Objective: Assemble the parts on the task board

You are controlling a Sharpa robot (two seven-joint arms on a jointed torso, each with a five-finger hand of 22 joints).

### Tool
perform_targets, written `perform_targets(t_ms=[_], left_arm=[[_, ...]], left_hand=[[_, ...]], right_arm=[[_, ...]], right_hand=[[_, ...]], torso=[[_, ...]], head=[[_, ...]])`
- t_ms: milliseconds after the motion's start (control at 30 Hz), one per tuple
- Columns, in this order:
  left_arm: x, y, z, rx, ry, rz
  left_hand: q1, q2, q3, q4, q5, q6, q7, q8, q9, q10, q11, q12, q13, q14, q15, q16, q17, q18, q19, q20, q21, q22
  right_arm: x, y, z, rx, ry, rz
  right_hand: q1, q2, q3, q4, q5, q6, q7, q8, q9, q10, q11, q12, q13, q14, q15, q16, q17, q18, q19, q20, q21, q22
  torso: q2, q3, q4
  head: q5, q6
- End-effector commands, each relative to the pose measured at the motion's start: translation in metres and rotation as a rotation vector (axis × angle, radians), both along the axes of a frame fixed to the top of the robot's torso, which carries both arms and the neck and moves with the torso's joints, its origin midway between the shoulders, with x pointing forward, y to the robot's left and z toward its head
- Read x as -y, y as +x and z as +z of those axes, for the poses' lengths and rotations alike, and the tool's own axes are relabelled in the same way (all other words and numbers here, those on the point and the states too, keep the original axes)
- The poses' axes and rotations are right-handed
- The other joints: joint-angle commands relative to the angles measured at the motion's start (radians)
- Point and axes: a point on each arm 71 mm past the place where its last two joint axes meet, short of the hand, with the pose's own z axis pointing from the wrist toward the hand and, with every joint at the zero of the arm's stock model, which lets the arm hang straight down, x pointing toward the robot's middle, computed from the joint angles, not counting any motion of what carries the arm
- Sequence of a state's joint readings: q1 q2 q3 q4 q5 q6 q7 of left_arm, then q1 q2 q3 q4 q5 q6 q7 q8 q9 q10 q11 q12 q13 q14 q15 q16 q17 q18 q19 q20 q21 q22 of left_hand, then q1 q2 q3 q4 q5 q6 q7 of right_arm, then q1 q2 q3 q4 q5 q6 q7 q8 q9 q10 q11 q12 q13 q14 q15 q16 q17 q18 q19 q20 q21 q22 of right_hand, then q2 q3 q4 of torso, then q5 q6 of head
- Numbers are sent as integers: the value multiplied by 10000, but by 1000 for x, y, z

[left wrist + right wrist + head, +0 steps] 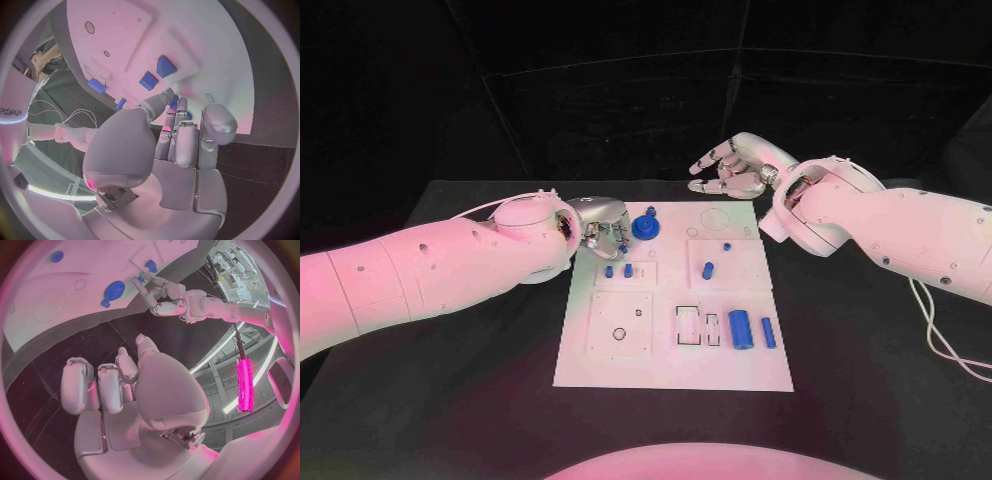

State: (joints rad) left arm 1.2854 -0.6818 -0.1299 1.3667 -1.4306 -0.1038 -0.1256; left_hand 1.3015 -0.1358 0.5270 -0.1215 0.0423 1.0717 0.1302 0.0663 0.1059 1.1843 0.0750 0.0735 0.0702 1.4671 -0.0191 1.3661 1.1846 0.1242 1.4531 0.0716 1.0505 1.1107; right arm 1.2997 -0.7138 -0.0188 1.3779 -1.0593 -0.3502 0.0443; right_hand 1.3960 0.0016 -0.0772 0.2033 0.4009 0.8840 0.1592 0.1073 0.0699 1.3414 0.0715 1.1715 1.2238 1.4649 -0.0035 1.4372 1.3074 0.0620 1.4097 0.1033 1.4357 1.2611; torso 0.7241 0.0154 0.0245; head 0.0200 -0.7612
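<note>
A: So, where does the task board (pixel 672 372) lie?

B: Flat in the middle of the black table (pixel 877 380), long side running away from the robot. All places below are given relative to the board.

A: Left hand (pixel 600 228)?

B: Over the board's far left corner, fingertips pointing down toward its surface. In the left wrist view the fingers (pixel 184 145) are curled in close together above the board's edge. I see a small blue piece between them, though the tips are partly hidden, so read it as closed on that piece.

A: Right hand (pixel 733 168)?

B: Off the board, above the table just past its far edge, toward the right corner. Fingers curled inward; the right wrist view shows them (pixel 100 387) bent over the palm with nothing held.

A: Parts?

B: A blue gear (pixel 646 227) near the far edge, just beside the left hand's fingertips; whether they touch it I cannot tell. Two small blue pegs (pixel 622 271) stand close together on the left half, nearer the robot than the gear. Two short blue pieces (pixel 710 268) in the right half, mid-board. Two blue cylinders (pixel 741 329) lie side by side near the right edge, toward the near end, beside a rectangular slot (pixel 689 325).

A: Other board features?

B: A circular outline (pixel 711 220) near the far edge, right of the gear.
</note>
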Motion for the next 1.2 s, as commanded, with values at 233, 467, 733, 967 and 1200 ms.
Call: perform_targets(t_ms=[233, 467, 733, 967, 1200], left_arm=[[0, -1, 1, -23, -25, 15], [-1, -2, 2, 100, -140, 26], [-8, -1, 3, 273, -286, 202], [-18, -1, 5, 442, -383, 402], [-38, 0, 8, 330, -1032, 1006]], left_hand=[[-56, -31, -78, 12, 54, -76, 19, -18, -12, -66, 5, -71, -14, 244, 51, -42, -14, -181, -12, 53, -69, -15], [-76, -153, -145, 1, 53, -323, 13, -76, -88, -217, 43, -114, -27, 253, 77, -37, -27, -174, -9, 81, -90, -25], [-21, -234, -309, 25, 53, -902, 10, -35, -293, -1002, 206, -131, -64, 231, 201, -108, -195, -117, -63, 186, -435, -300], [49, -204, -395, 34, 54, -1007, 10, -34, -340, -1242, 251, -117, -58, 220, 238, -135, -260, -100, -65, 224, -524, -370], [70, -86, -375, 86, 54, -930, 62, 23, -334, -1052, 219, 8, -8, 213, 227, -146, -285, -70, -84, 232, -639, -464]], right_arm=[[-1, 0, 2, 45, 26, 87], [0, 0, 2, 46, 24, 77], [1, 1, 1, 39, 7, 33], [6, 3, 0, -82, -92, -109], [16, 5, -3, -226, -459, -256]], right_hand=[[44, 23, -58, -12, 55, 9, 6, 57, -5, -5, -28, -25, 13, 609, -52, -56, 550, 21, -23, -41, -56, 8], [44, 23, -58, -12, 55, 9, 6, 57, -5, -5, -28, -25, 13, 609, -52, -56, 550, 21, -23, -41, -56, 8], [44, 23, -58, -12, 55, 9, 6, 57, -5, -5, -28, -25, 13, 609, -52, -56, 550, 21, -23, -41, -56, 8], [105, 38, -72, -33, 70, 117, -19, 139, 15, -213, -47, -353, -262, 586, -65, -127, 459, 62, -124, -50, -153, -186], [661, 69, 156, -149, 39, 413, -108, 281, 2, -2408, -127, -4887, -4075, 313, -134, -935, -494, 274, -667, -168, -759, -1244]], torso=[[2, -4, -3], [2, -6, 4], [-1, -5, 1], [-12, -6, 7], [-26, -8, 20]], head=[[-7, 8], [-20, 7], [-19, 12], [-17, 38], [-43, 103]])
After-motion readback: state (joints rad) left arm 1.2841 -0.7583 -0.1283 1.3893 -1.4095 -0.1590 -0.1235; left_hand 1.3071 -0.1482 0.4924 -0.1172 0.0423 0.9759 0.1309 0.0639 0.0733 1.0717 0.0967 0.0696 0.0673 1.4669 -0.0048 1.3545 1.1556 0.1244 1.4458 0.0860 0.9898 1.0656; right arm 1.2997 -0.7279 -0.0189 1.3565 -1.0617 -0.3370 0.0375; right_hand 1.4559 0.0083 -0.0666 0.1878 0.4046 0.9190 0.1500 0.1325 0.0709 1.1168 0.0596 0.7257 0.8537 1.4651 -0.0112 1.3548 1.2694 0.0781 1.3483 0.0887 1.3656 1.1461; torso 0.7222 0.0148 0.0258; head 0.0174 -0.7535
